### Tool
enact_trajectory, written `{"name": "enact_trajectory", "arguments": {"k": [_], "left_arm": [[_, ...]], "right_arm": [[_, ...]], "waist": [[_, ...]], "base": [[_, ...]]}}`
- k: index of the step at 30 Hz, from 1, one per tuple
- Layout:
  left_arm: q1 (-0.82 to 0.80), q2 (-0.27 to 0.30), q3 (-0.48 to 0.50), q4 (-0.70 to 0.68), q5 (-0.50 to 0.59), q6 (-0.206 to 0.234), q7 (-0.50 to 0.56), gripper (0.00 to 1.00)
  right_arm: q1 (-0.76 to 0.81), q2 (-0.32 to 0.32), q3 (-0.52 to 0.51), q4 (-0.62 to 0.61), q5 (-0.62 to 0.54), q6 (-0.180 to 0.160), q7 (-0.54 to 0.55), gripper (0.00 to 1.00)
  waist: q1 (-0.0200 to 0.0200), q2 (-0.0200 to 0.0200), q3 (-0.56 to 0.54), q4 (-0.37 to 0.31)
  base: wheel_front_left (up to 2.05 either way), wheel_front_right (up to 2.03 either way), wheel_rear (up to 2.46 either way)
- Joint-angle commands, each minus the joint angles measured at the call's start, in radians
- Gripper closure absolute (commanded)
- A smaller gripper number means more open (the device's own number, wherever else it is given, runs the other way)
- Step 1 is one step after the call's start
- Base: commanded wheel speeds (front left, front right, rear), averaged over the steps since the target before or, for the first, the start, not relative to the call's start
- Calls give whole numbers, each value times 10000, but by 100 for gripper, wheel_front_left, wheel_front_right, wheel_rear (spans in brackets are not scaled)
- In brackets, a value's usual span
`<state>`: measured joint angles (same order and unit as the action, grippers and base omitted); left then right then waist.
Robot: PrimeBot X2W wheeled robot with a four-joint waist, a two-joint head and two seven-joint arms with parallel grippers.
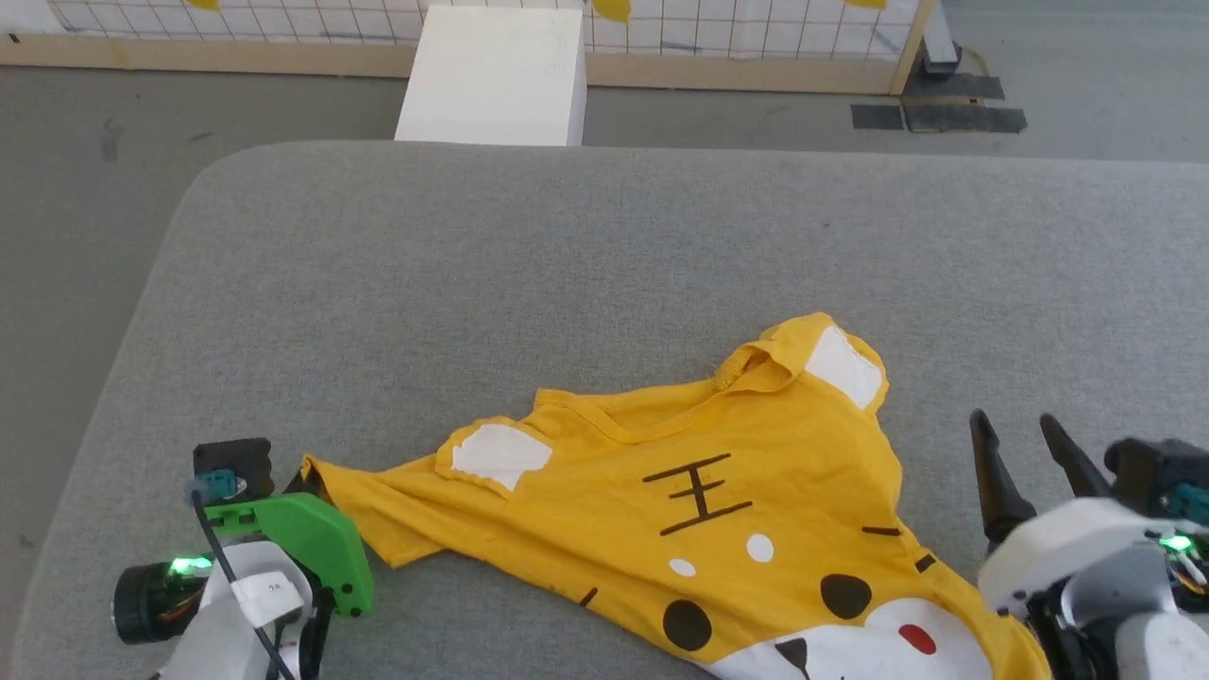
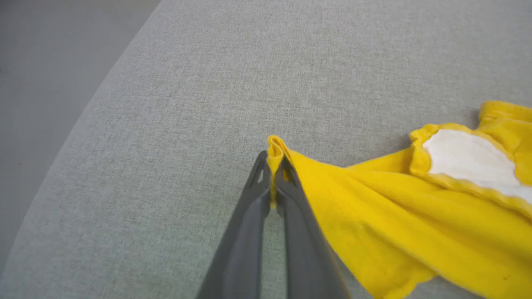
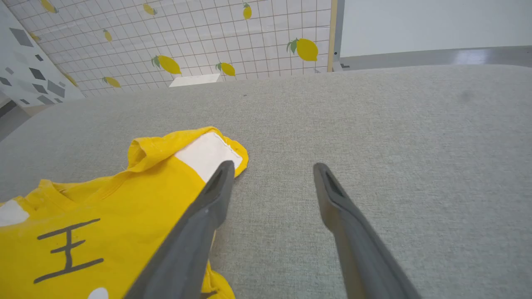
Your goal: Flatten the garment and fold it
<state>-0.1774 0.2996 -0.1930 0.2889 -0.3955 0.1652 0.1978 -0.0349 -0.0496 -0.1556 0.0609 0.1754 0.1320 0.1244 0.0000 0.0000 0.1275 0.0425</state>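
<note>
The yellow garment (image 1: 699, 510) lies rumpled on the grey table (image 1: 604, 246), face print up, with its white snout at the near edge. My left gripper (image 2: 274, 160) is shut on the garment (image 2: 415, 207) at the tip of its left sleeve, pinching a fold of cloth between both fingers. In the head view that gripper (image 1: 307, 477) sits at the shirt's left end. My right gripper (image 1: 1015, 425) hovers open just right of the shirt, above bare table. In the right wrist view its fingers (image 3: 272, 168) are spread wide, the left one over the edge of the garment (image 3: 124, 195).
A white box (image 1: 496, 76) stands on the floor beyond the table's far edge. A lemon-patterned tiled partition (image 3: 187, 37) runs behind it. The table's rounded left corner (image 1: 217, 179) drops to grey floor.
</note>
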Motion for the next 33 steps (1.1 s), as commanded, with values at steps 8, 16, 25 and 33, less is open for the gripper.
{"name": "enact_trajectory", "arguments": {"k": [8,16,25,33], "left_arm": [[230,-1238,582,92,-595,7,-3103,0],[213,-1806,717,-265,-149,-302,-4573,0],[-720,-1831,283,445,-683,-566,-2139,0],[-1926,-1818,434,1579,-1277,153,464,0]], "right_arm": [[-1392,-7,434,834,-533,-13,260,0],[-1708,-7,280,1071,-384,-13,103,0],[-1174,-7,101,719,-189,-13,81,0],[-860,-7,18,289,-66,-13,160,0]], "waist": [[0,0,301,581],[0,0,275,1389],[0,0,312,1573],[0,0,531,1205]], "base": [[0,0,0],[0,0,0],[0,0,0],[0,0,0]]}}
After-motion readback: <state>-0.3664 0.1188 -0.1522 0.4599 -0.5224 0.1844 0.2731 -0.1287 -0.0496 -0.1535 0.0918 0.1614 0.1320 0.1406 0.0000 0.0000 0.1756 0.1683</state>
